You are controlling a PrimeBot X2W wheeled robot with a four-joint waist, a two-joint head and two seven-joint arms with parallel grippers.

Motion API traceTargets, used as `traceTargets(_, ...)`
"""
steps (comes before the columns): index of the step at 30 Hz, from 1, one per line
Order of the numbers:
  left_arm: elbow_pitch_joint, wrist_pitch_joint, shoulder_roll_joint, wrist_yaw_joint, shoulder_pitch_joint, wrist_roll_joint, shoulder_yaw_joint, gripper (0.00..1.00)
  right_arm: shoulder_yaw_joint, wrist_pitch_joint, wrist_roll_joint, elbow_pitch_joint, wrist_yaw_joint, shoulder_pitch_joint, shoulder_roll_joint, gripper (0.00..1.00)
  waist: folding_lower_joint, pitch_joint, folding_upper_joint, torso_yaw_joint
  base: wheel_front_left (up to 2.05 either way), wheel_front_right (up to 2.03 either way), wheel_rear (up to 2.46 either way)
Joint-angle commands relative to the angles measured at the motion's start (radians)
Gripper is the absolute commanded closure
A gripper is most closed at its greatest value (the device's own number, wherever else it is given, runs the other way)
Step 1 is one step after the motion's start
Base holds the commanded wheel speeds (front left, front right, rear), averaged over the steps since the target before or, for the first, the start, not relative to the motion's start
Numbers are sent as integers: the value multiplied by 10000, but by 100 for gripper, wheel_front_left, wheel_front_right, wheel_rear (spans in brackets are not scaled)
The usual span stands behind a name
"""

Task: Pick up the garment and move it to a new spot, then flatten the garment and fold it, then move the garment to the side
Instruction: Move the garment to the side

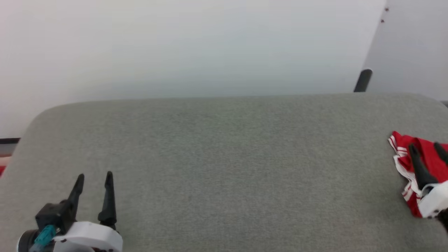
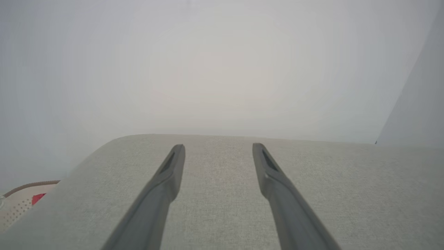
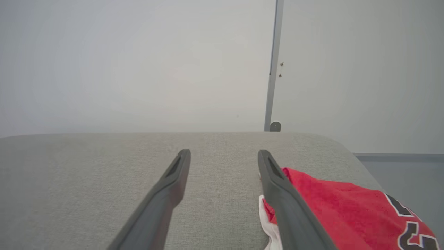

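The shirt [image 1: 425, 155] is lying bunched at the grey table's [image 1: 224, 157] right edge, its black print cut off and unreadable. The right gripper [image 1: 425, 145] is hanging over it, fingers wide and empty. The left gripper [image 1: 93, 176] is hovering near left, also wide.
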Motion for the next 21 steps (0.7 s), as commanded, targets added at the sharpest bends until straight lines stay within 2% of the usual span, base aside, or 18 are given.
traceTargets(1, -114, -2, -26, 12, 187, 71, 133, 0, -368, -37, -257, -215, -12, 416, 199, 0, 0, -282, 0, 367, 0, 0, 0)
traceTargets(12, -404, -1, -283, -207, 657, 250, 675, 0, -2401, -2, -1623, -1802, -12, 2570, 1580, 0, 0, -459, 0, 581, 0, 0, 0)
traceTargets(21, -569, -2, -517, -449, 884, 585, 1059, 0, -3191, 318, -2314, -2836, -12, 3713, 2579, 0, 0, -535, 0, 575, 0, 0, 0)
